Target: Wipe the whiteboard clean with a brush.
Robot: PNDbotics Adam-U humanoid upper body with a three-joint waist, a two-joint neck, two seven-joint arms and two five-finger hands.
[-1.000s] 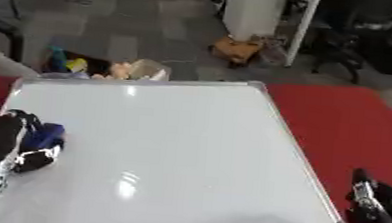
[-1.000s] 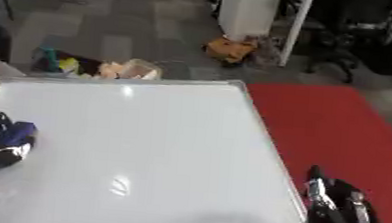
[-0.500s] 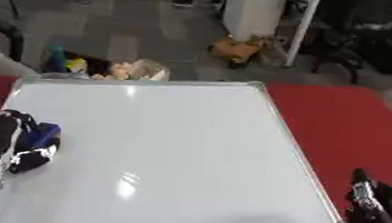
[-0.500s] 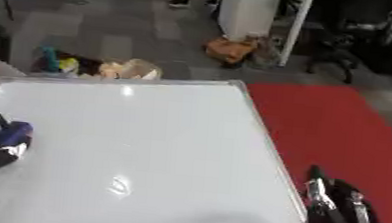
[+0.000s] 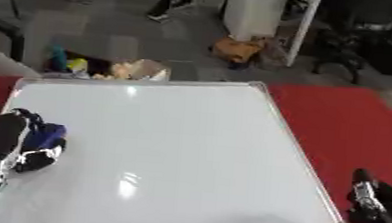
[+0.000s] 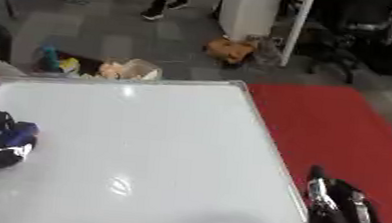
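Blue brush (image 5: 44, 139) sits at the whiteboard's (image 5: 188, 148) left edge, clasped in the curled left hand (image 5: 9, 136); unswept board stretches rightward, while the right hand (image 6: 341, 215) idles off its near-right corner, fingers indistinct.

Grey carpet floor (image 5: 108, 41) beyond the red tabletop (image 5: 348, 120) (white pillar (image 5: 256, 10) and dark chairs (image 6: 363, 41) behind)
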